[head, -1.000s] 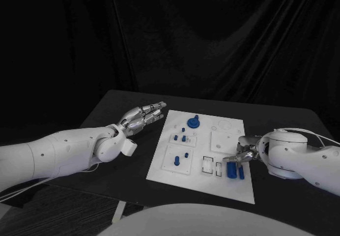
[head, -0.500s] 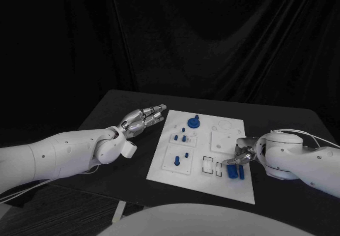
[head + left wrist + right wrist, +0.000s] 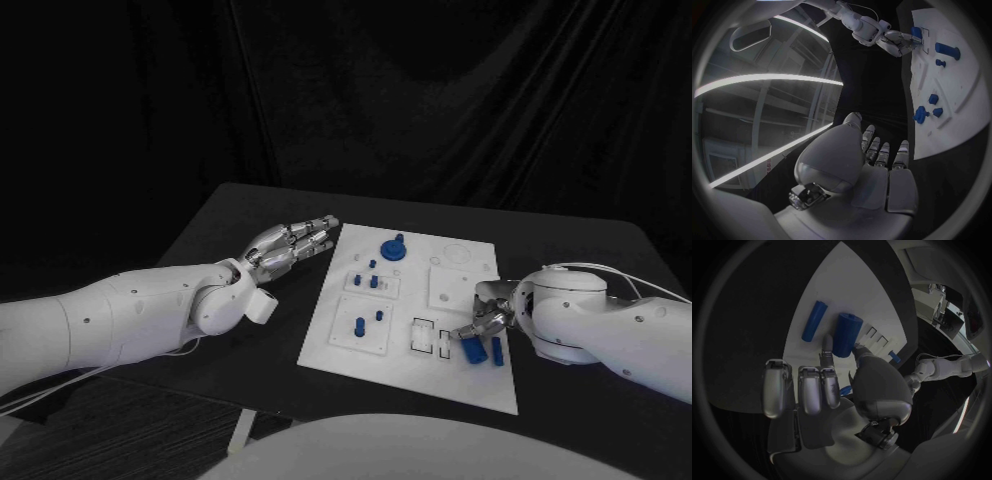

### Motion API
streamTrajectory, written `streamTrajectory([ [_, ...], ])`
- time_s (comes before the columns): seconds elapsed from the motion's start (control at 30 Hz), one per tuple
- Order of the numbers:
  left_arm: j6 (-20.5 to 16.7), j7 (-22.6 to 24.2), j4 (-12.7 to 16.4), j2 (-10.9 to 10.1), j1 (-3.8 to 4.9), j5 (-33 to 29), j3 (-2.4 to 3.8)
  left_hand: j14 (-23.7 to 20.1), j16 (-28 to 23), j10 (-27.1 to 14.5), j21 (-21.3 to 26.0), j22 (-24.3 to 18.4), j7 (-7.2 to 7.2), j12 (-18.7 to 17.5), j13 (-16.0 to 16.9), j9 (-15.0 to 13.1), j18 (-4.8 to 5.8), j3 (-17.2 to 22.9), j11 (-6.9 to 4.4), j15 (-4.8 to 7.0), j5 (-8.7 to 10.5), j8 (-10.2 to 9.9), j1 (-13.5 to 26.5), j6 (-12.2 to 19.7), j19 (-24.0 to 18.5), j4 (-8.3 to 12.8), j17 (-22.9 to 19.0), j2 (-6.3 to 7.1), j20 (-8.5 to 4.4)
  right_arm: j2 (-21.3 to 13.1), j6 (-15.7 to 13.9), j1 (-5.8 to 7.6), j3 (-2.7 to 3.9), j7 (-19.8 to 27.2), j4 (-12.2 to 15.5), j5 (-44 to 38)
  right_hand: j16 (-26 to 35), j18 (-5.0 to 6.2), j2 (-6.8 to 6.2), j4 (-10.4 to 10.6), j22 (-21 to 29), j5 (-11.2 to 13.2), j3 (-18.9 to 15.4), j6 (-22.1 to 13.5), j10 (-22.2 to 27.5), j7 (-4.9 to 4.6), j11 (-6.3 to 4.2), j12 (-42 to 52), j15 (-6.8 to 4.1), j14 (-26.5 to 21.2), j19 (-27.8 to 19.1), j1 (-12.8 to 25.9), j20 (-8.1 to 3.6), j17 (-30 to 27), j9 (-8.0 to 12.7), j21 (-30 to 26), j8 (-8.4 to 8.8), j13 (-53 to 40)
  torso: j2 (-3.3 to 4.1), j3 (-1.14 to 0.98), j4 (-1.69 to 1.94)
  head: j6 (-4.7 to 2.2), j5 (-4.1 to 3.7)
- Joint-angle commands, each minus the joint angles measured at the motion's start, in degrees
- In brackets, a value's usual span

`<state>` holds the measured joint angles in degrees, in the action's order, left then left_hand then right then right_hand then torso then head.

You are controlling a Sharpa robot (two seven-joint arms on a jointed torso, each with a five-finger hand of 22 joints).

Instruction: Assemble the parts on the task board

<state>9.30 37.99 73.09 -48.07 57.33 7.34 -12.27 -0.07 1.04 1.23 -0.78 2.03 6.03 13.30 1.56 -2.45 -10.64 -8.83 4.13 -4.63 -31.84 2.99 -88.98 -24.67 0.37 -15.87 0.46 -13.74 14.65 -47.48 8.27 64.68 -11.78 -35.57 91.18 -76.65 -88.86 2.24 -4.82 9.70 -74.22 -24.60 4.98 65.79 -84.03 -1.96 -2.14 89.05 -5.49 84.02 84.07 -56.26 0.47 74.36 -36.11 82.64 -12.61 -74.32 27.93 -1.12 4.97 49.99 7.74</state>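
Directly ahead of the right hand [image 3: 832, 390], on the near corner of the task board [image 3: 411, 385], two loose blue parts are lying side by side: a thicker cylinder [image 3: 846, 334] and a slimmer cylinder [image 3: 813, 321] just beyond it. The right hand is pinching the end of the thicker cylinder between thumb and a fingertip [image 3: 826, 346], while its other fingers are hanging clear. The contact is sitting at the very end of the part, so in my judgement it could pivot or slip out on lifting. The slimmer cylinder lies close enough to be knocked and rolled by a spare finger.

Ahead of the left hand [image 3: 289, 242], the board's far portion is carrying the seated blue pieces [image 3: 927, 111]. That hand is hovering over the desk [image 3: 245, 210] beside the board, fingers extended and holding nothing.
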Motion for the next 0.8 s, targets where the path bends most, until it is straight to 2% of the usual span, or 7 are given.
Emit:
streamTrajectory([
  [0.03, 0.8, 0.4, 0.0, 0.2, -0.09, -0.4, 0.06, 0.4, -0.2, 0.0, 0.2, -0.5, -0.24, -0.1, 0.2, -0.3, 0.36, 0.1, 0.59, -0.37, -0.76, 0.7, -1.0, 0.3, 0.3, -0.1, -0.1, 0.45, 0.09, 0.0, -1.0, -0.39, -0.12, -1.1, -0.1, 0.1, -1.1, -0.20, 1.52, -2.0, -13.1, -4.4, 3.8, -1.4, -6.0, 0.62, -0.22, 1.0, -0.02, 6.0, 2.9, -3.8, 0.35, 15.6, -0.8, -0.9, -0.44, -15.7, 0.01, -0.02, 0.00, 0.01, 0.00],
  [0.13, 0.8, 0.3, -0.1, 0.2, -0.11, -0.4, 0.06, 0.4, -0.2, 0.0, 0.2, -0.5, -0.24, -0.1, 0.2, -0.3, 0.36, 0.1, 0.59, -0.37, -0.76, 0.7, -1.0, 0.3, 0.3, -0.1, -0.1, 0.45, 0.09, -0.1, -2.4, -0.42, -0.12, -0.9, -0.1, 1.5, -1.1, -0.18, 1.82, -3.2, -13.1, -7.9, 5.2, -1.4, -6.0, 0.91, -0.43, 1.0, -0.26, 6.0, 2.8, -5.1, 0.19, 15.6, -1.5, -1.0, -0.80, -15.7, -0.02, -0.01, -0.02, 0.01, 0.00],
  [0.2, 0.8, 0.3, -0.1, 0.3, -0.12, -0.4, 0.06, 0.4, -0.2, 0.0, 0.3, -0.5, -0.15, -0.2, 0.2, -0.3, 0.36, 0.1, 0.62, -0.39, -0.78, 0.8, -1.0, 0.3, 0.3, -0.1, -0.1, 0.45, 0.11, -0.2, -3.7, -0.43, -0.12, -0.7, -0.1, 3.4, -1.1, -0.16, 1.86, -3.8, -13.0, -11.6, 6.3, -1.3, -6.0, 1.03, -0.55, 1.0, -0.41, 6.0, 2.8, -5.5, 0.03, 15.6, -2.1, -1.1, -1.13, -15.7, -0.03, -0.02, -0.02, 0.01, 0.00],
  [0.33, 0.9, 0.2, -0.2, 0.3, -0.14, -0.4, 0.06, 0.4, -0.2, 0.0, 0.3, -0.5, -0.15, -0.2, 0.2, -0.3, 0.36, 0.1, 0.62, -0.39, -0.78, 0.8, -1.0, 0.3, 0.3, -0.1, -0.1, 0.45, 0.11, -0.6, -6.6, -0.43, -0.12, -0.2, 0.0, 8.3, -1.1, -0.08, 2.16, -4.9, -12.9, -17.5, 9.1, -0.9, -6.0, 1.27, -0.74, 1.0, -0.77, 6.0, 2.7, -5.6, -0.31, 15.6, -3.6, -1.5, -2.18, -15.7, 0.02, -0.02, -0.02, 0.01, -0.12],
  [0.57, 0.9, 0.1, -0.3, 0.4, -0.16, -0.4, 0.06, 0.4, -0.2, 0.0, 0.3, -0.5, -0.15, -0.2, 0.2, -0.3, 0.36, 0.1, 0.62, -0.39, -0.78, 0.8, -1.0, 0.3, 0.3, -0.1, -0.1, 0.45, 0.11, -2.0, -10.6, -0.09, -0.11, 0.3, 1.2, 17.2, -1.1, -0.04, 2.51, -5.6, -12.9, -21.6, 12.0, -1.0, -6.0, 1.32, -0.82, 1.0, -0.91, 6.0, 2.6, -4.8, -0.47, 15.6, -4.8, -1.7, -2.98, -15.7, -0.02, -0.01, -0.03, 0.01, -0.02],
  [0.8, 1.0, -0.1, -0.4, 0.5, -0.19, -0.4, 0.06, 0.4, -0.2, 0.0, 0.3, -0.5, -0.15, -0.2, 0.2, -0.3, 0.36, 0.1, 0.62, -0.39, -0.78, 0.8, -1.0, 0.3, 0.3, -0.1, -0.1, 0.45, 0.11, -3.3, -14.0, 1.54, -0.11, 0.4, 3.1, 27.9, -1.1, 0.00, 2.66, -5.5, -12.8, -22.2, 12.7, -1.1, -6.0, 1.22, -0.76, 1.0, -0.88, 6.0, 2.5, -4.0, -0.46, 15.6, -5.0, -1.9, -3.03, -15.7, -0.05, -0.01, -0.05, 0.01, -0.27],
])
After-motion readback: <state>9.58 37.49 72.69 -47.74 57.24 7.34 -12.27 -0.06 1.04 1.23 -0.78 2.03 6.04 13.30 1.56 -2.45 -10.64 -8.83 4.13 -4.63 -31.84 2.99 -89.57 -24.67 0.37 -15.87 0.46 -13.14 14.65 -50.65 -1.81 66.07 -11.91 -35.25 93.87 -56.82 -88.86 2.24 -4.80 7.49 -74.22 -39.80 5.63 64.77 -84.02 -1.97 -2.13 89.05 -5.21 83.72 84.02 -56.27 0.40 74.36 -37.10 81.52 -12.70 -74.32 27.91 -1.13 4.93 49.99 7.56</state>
